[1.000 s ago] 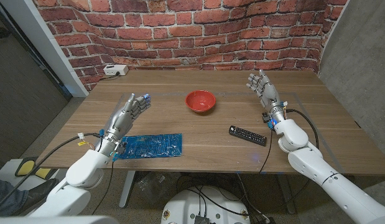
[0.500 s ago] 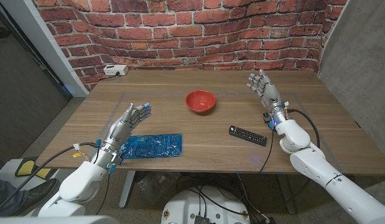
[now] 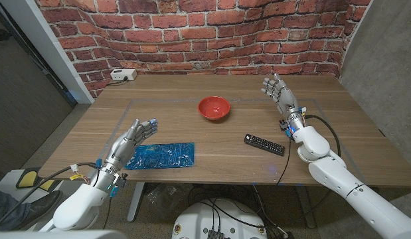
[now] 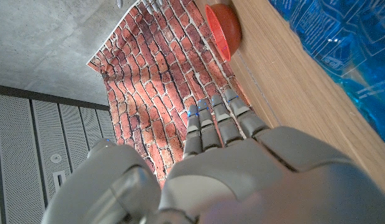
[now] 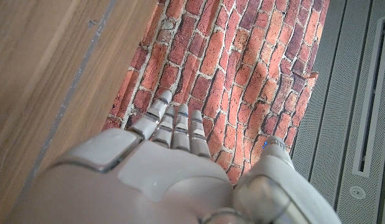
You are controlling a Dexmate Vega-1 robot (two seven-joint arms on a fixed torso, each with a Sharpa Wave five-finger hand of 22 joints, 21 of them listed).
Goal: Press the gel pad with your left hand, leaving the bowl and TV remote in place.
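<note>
The left hand (image 3: 129,143) hovers with fingers (image 3: 147,127) extended, empty, over the blue gel pad's (image 3: 162,155) left end. Right hand (image 3: 282,97) released, empty. Red bowl (image 3: 214,107) far, remote (image 3: 264,144) right.

Honestly nothing here is readable. The blue gel pad (image 3: 161,155) near the table's front edge has faint pale printing, way too blurry to make out, and the TV remote (image 3: 264,144) buttons are just specks.
</note>
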